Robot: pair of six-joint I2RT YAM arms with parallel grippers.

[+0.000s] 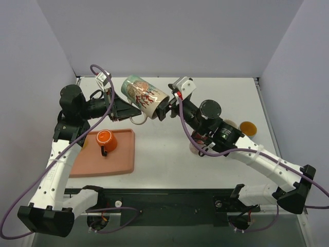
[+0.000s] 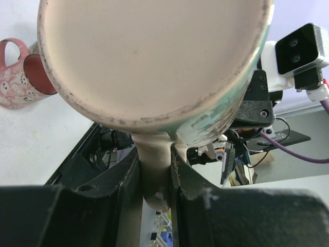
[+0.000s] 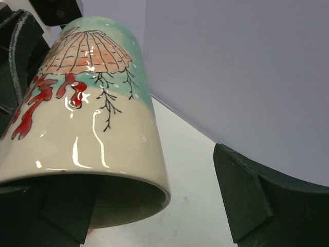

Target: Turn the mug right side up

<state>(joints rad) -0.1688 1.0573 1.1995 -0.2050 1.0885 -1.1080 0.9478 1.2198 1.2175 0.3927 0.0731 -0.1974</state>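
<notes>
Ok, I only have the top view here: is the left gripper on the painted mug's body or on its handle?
Observer: The handle; the left wrist view shows the left gripper shut on it, a finger on each side.
Operator: Which end of the painted mug faces the right gripper?
Observer: The open mouth; in the right wrist view it is nearest the camera.
Operator: Is the right gripper shut?
Observer: No, it is open: one finger at the mouth, the other apart from the mug.

tall mug [image 1: 144, 94], teal over cream with red coral pattern, tipped on its side above the worktop [image 1: 169, 154], mouth facing right, handle [image 1: 138, 120] downward.
</notes>
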